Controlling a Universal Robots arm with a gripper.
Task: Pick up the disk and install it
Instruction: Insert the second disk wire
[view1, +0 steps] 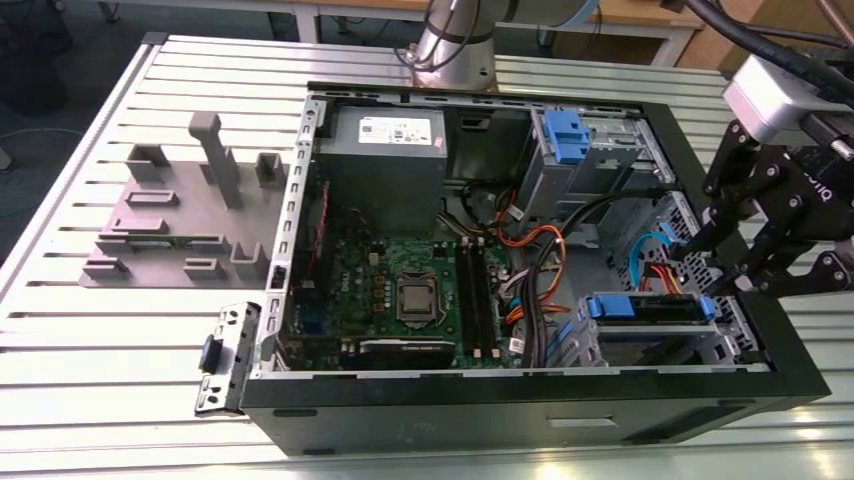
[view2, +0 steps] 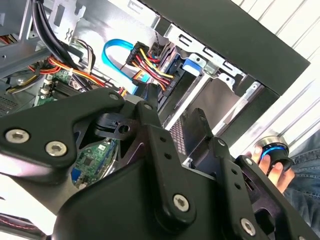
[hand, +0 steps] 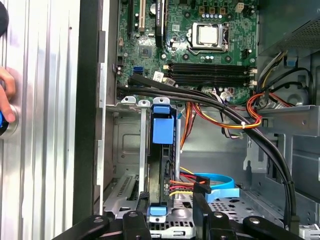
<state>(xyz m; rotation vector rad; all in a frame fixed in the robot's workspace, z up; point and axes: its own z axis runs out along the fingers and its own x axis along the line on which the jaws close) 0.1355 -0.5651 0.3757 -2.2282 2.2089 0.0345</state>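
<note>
The claw hangs over the corner of the open case. Its two fingers are apart and hold nothing.

The disk is just under the claw and a little in front of it. It stands on its thin edge inside the metal cage, with its blue frame on top. It looks like it is already down in its slot.

In the first wrist view the disk runs straight away from the claw toward the green board. Its near end sits between the two fingers, one finger on each flat side. So the fingers are lined up across the thin way of the disk, not along the long way.

Red, yellow and blue wires plug in close beside the claw, next to the disk's near end.
</note>
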